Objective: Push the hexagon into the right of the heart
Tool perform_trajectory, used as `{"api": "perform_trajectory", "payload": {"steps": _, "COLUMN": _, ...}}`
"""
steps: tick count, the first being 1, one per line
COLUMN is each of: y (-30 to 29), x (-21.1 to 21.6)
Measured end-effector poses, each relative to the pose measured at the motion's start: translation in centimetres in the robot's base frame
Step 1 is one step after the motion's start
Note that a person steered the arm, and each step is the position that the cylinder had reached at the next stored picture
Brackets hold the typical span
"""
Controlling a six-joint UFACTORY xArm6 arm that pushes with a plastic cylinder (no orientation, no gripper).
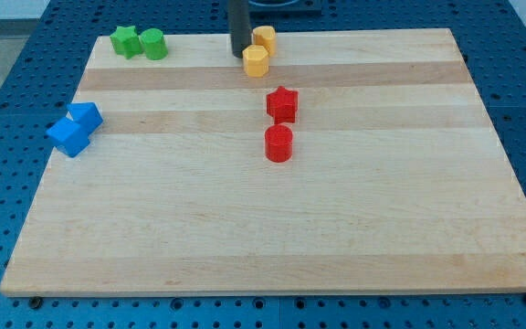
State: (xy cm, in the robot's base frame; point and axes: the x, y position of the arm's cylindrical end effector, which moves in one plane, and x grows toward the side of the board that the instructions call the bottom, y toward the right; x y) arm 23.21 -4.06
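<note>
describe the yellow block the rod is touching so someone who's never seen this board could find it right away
Start at the wooden board and go to the middle of its top edge, where my tip comes down. Two yellow blocks sit there, touching. The one you want is the lower yellow block, right against the tip's right side; its neighbour, the upper yellow block, sits nearer the board's top edge.

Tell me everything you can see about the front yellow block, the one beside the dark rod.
The front yellow block is a small, matte piece, seemingly plastic, with flat faceted sides like a hexagon. It stands flat on the wooden board near the view's top edge. My tip sits right against its left side. The other yellow block touches it from behind.
</note>
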Motion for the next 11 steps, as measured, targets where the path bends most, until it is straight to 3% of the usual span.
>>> {"api": "perform_trajectory", "payload": {"steps": 1, "y": -1.3, "x": 0.3}}
{"api": "perform_trajectory", "payload": {"steps": 2, "y": -9.1, "x": 4.1}}
{"api": "perform_trajectory", "payload": {"steps": 3, "y": -6.9, "x": 6.0}}
{"api": "perform_trajectory", "payload": {"steps": 5, "y": 3.3, "x": 3.6}}
{"api": "perform_trajectory", "payload": {"steps": 8, "y": 8.8, "x": 5.6}}
{"api": "perform_trajectory", "payload": {"steps": 11, "y": 4.1, "x": 1.7}}
